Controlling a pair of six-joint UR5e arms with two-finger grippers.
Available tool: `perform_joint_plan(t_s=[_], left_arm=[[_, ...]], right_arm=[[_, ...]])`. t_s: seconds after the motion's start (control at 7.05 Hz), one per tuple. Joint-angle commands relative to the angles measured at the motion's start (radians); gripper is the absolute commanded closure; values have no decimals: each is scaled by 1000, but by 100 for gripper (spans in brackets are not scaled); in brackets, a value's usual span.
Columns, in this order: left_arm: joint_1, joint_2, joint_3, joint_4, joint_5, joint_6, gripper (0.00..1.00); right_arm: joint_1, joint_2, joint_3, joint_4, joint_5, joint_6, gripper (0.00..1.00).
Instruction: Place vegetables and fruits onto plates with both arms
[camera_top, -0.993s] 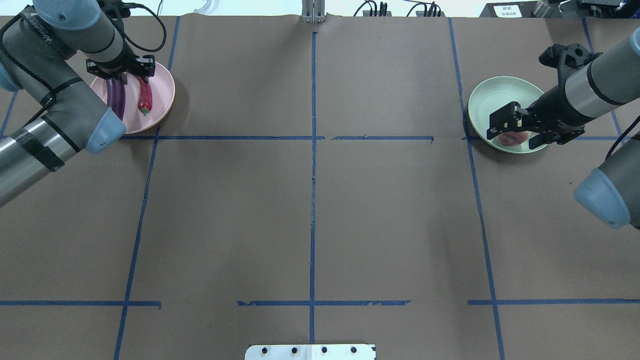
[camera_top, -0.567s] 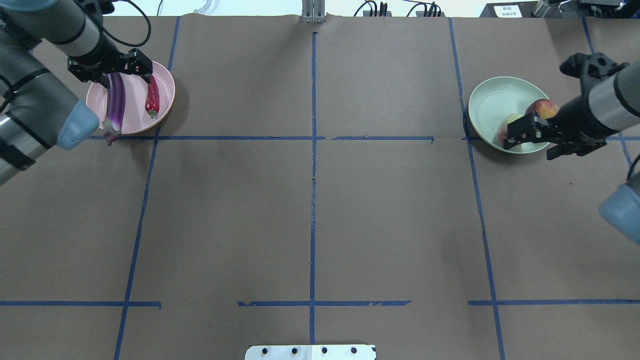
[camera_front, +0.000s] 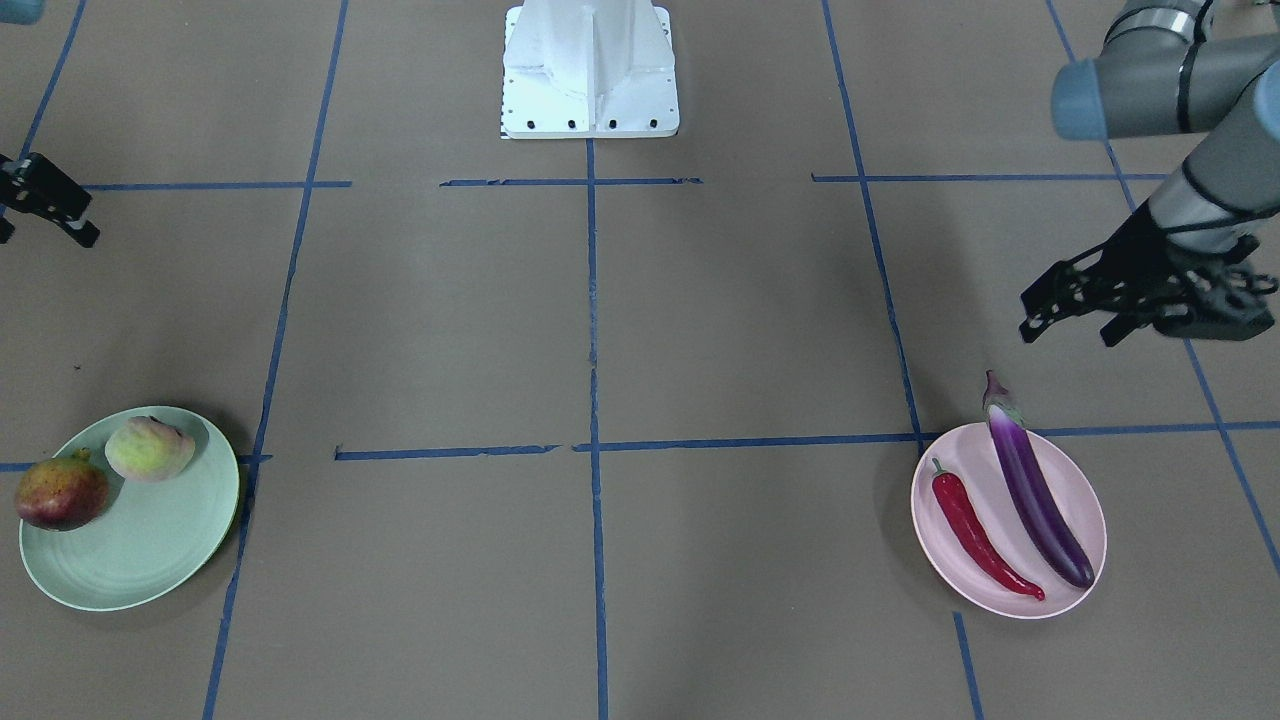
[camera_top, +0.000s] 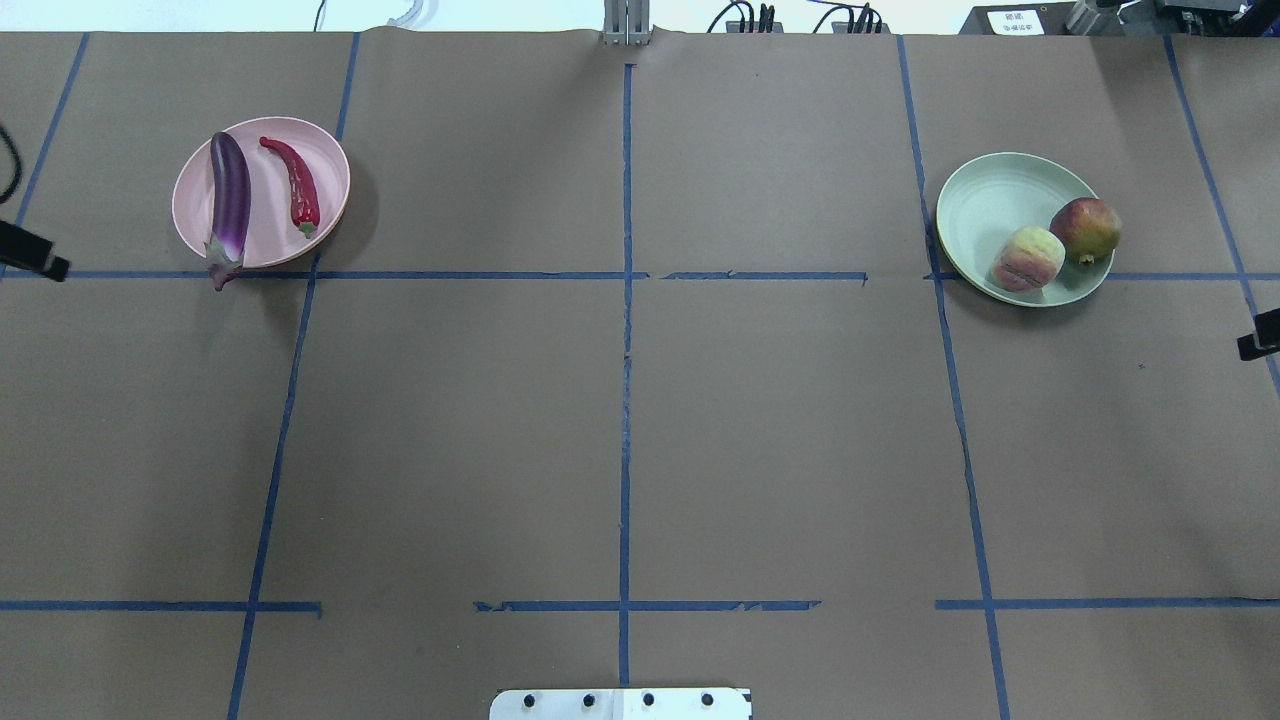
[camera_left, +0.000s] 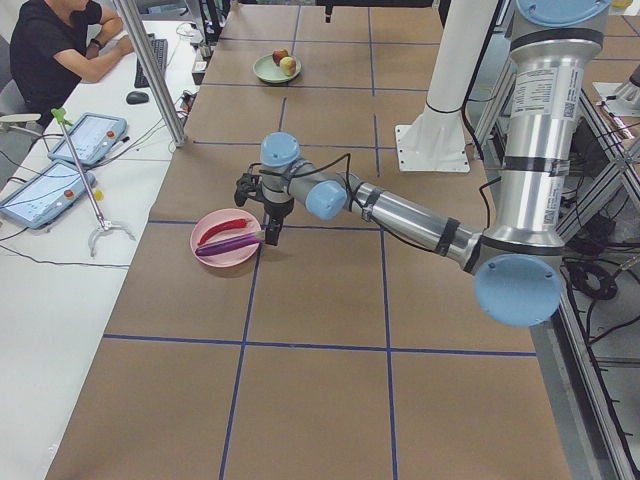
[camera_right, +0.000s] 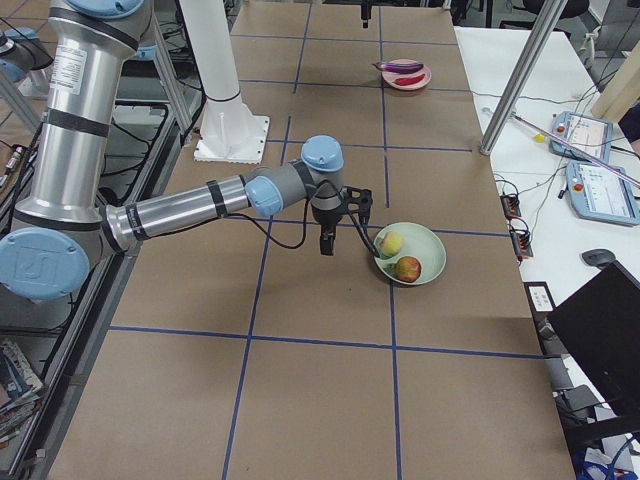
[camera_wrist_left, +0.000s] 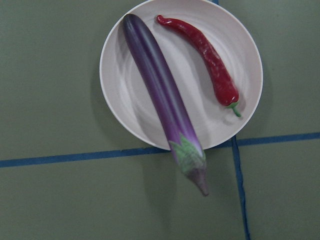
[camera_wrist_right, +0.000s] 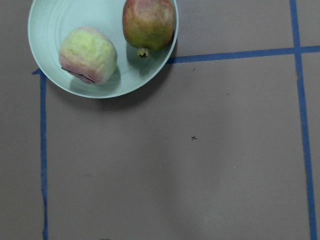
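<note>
Blue tape grid (camera_top: 626, 400), perhaps paper covering (camera_top: 780, 450), pink plate (camera_top: 268, 215)

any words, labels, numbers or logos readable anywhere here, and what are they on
White card at the table's far edge: two lines of print, too small to read.
Sticker on the left arm: print and a code pattern, too blurred to read.
Sticker on the right arm: too blurred to read.
Pink plate, green plate: no text.
</note>
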Motion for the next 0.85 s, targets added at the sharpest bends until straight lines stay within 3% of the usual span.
perform_joint_plan(t_s=[0.0, 0.28, 0.57, 0.71], left_arm=[[-192, 98, -13, 75, -72, 357, 0], [-254, 97, -4, 215, -64, 560, 0], [-253, 87, -15, 360, -67, 564, 0], [-254, 98, -28, 375, -69, 564, 0]], right_arm=[[80, -59, -37, -5, 36, -164, 0], [112, -59, -62, -5, 85, -219, 0], [114, -62, -71, -4, 86, -222, 0], [112, -50, -101, -2, 84, -263, 0]])
